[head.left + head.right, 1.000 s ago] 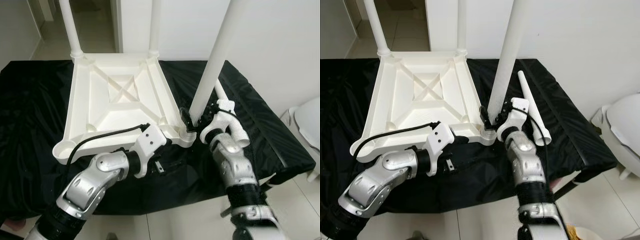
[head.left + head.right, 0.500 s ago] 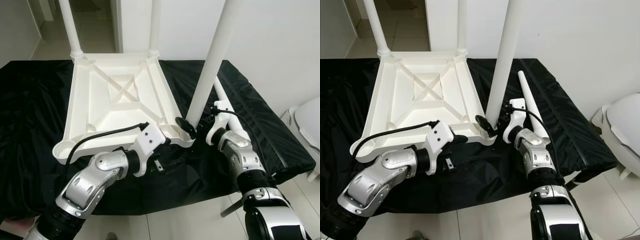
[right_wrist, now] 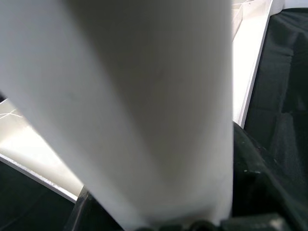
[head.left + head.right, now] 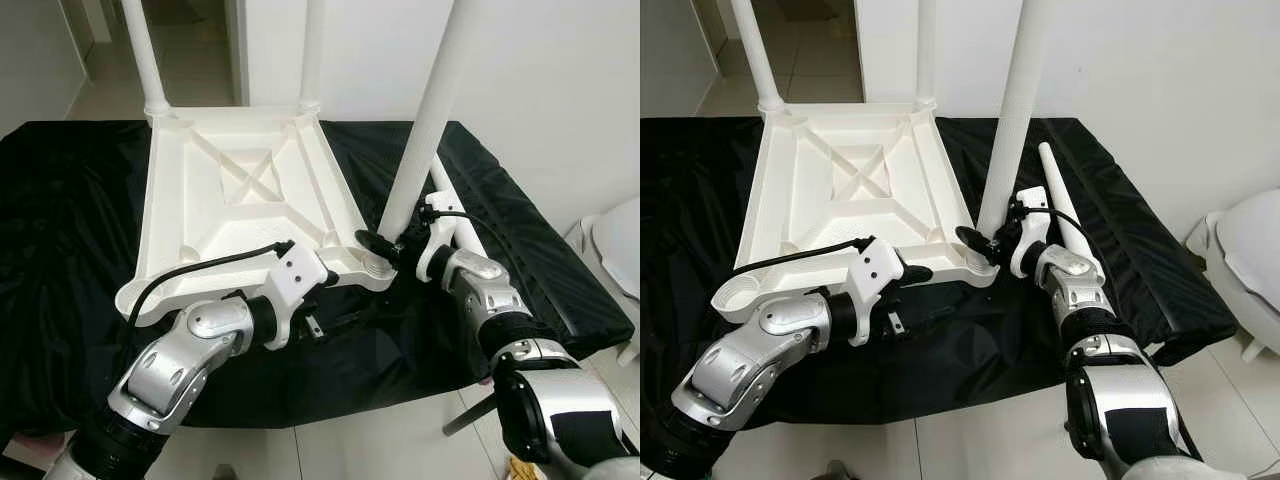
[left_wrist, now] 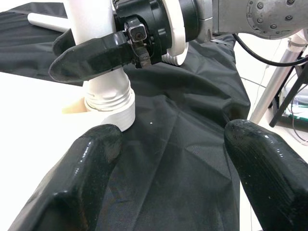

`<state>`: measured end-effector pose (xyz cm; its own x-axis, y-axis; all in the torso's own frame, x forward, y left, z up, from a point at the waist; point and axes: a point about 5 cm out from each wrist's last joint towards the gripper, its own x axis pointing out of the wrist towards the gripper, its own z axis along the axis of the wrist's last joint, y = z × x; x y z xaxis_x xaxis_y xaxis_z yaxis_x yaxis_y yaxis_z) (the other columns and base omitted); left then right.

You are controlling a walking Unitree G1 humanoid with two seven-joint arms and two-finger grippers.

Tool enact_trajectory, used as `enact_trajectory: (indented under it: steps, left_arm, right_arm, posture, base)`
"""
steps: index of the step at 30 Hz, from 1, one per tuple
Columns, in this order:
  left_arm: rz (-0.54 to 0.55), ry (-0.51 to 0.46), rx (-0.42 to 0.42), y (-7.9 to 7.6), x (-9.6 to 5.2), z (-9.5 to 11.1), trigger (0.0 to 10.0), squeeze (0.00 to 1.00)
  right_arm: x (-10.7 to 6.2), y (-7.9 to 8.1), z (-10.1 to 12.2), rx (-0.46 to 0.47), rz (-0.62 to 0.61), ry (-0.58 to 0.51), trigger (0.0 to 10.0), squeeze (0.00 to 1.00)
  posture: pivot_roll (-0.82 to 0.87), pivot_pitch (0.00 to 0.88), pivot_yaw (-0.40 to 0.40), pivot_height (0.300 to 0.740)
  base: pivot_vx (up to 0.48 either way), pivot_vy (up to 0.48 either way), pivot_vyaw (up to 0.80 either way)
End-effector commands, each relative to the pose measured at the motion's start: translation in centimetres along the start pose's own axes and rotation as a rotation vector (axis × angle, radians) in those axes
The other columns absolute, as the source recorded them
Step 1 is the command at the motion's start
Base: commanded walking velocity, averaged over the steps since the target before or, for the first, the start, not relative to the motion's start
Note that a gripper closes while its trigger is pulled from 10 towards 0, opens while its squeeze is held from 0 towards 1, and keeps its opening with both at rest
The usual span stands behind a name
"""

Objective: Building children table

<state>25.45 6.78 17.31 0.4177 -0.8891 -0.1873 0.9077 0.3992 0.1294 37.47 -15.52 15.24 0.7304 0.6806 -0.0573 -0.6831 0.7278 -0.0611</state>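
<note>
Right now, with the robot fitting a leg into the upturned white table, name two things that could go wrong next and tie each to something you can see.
1. The right gripper grips the tall leg only near its base at the corner socket; the long free length could tip or jam crooked.
2. The left gripper is open beside that corner, not gripping the table top, so the top may slide on the black cloth.

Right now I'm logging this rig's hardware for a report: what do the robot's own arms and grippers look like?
Both arms have silver metal shells with ribbed black sections near the bottom of the eye views. Each wrist carries a white housing. The left gripper has two thick, rounded matte-black fingers; a black cable loops along that arm to its white wrist block. The right gripper has black fingers too, with a thin black cable arcing over its wrist.
</note>
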Motion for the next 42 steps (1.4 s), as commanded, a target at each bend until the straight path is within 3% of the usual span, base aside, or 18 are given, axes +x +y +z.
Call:
enact_trajectory:
  steps: [1, 8, 17, 22, 28, 38, 42]
  left_arm:
    - [-0.026, -0.009, 0.010, -0.2, 0.0, 0.5, 10.0, 0.00]
    - [-0.026, -0.011, 0.004, -0.3, 0.0, 0.5, 10.0, 0.00]
    - [-0.033, -0.016, -0.001, -0.4, 0.2, 0.5, 10.0, 0.00]
    - [-0.035, -0.018, -0.001, -0.4, 0.3, 0.5, 10.0, 0.00]
    - [-0.044, -0.018, -0.002, -0.6, 0.5, 0.5, 10.0, 0.00]
    - [-0.040, -0.024, -0.006, -0.7, 0.5, 0.5, 10.0, 0.00]
    - [-0.038, -0.025, -0.006, -0.7, 0.5, 0.5, 10.0, 0.00]
  right_arm:
    - [-0.3, -0.1, -0.6, 0.005, 0.007, 0.046, 0.0, 0.00]
    - [-0.5, -0.5, -1.0, 0.036, -0.059, 0.039, 0.0, 0.00]
    - [-0.1, -0.9, -0.8, 0.113, -0.346, -0.017, 0.0, 0.00]
    - [0.0, -1.0, -0.7, 0.145, -0.419, -0.022, 0.0, 0.00]
    - [1.2, 1.0, 0.9, 0.131, -0.608, -0.099, 0.0, 0.00]
    - [2.1, 4.4, 1.2, 0.188, -0.767, -0.135, 0.0, 0.00]
    - [2.1, 4.7, 1.2, 0.192, -0.771, -0.136, 0.0, 0.00]
  posture:
    - [-0.01, 0.017, -0.049, 0.740]
    - [-0.01, 0.021, -0.055, 0.740]
    - [-0.03, 0.026, -0.055, 0.740]
    - [-0.03, 0.025, -0.054, 0.740]
    - [-0.03, 0.014, -0.065, 0.740]
    - [-0.03, 0.004, -0.081, 0.740]
    - [-0.03, 0.003, -0.081, 0.740]
  base:
    - [0.000, 0.000, 0.00]
    - [0.000, 0.000, 0.00]
    - [0.000, 0.000, 0.00]
    - [0.000, 0.000, 0.00]
    - [0.000, 0.000, 0.00]
    - [0.000, 0.000, 0.00]
    - [0.000, 0.000, 0.00]
